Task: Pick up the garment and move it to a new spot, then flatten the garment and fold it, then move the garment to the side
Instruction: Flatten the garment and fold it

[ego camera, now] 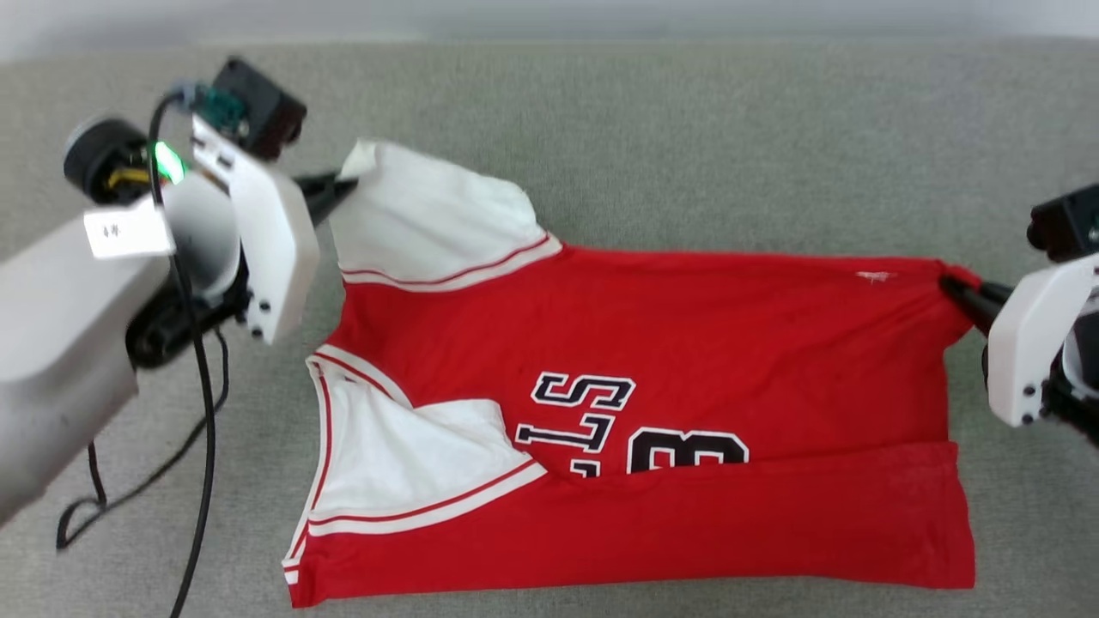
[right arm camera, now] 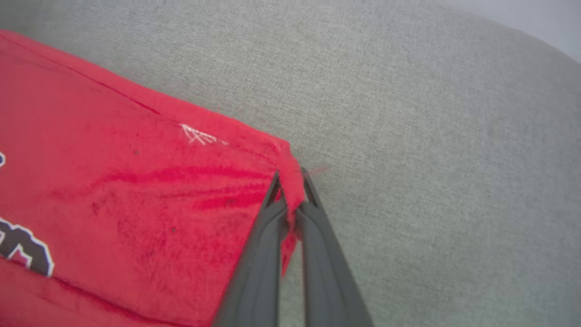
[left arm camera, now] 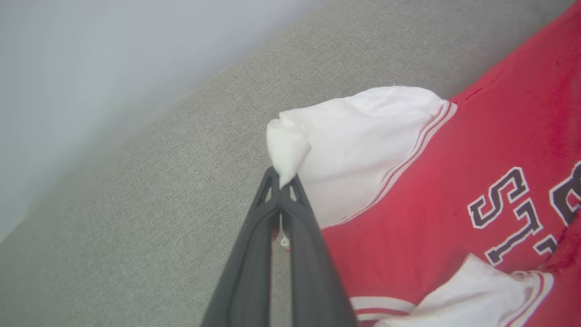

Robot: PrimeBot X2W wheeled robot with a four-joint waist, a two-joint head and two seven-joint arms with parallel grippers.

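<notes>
left arm: pale forearm brought in from the left edge of the head view, a black cable (ego camera: pixel 202 412) hung beneath it.
left gripper (ego camera: pixel 340 184): fingers pressed together, the tip of a white sleeve pinched between them.
right arm: wrist alone seen; the rest is cut off by the frame edge.
right gripper (ego camera: pixel 955 292): closed on a red hem corner.
garment (ego camera: pixel 687 343): stretched between the two grippers on the grey cloth surface (ego camera: pixel 687 112), its near side folded over.
hidden: chest lettering partly covered by that fold.

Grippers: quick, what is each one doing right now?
Left gripper: closed, pinching the garment's white sleeve.
Right gripper: closed, pinching the garment's red corner.
</notes>
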